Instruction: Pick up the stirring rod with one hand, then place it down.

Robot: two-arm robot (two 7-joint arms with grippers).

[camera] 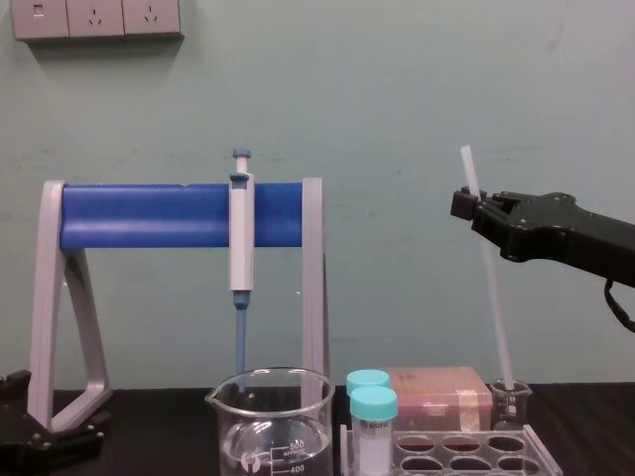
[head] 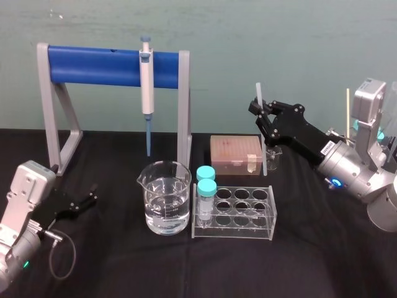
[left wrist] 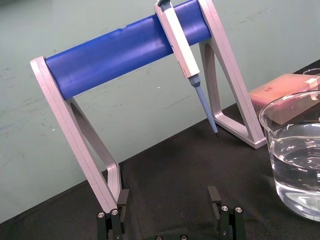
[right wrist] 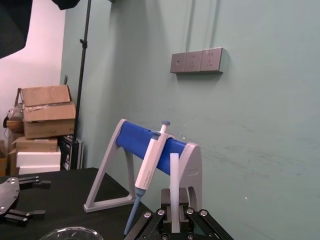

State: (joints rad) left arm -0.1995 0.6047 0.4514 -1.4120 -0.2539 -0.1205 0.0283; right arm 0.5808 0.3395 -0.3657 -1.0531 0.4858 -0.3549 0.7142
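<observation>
Translucent stirring rod (camera: 492, 297) held nearly upright by the right hand (camera: 474, 205).

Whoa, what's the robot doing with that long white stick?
The right gripper is pinching the stirring rod near its top and holding it almost upright. The rod's lower end is at the mouth of the small beaker. The left gripper sits open, low by the table on the left, holding nothing.
</observation>
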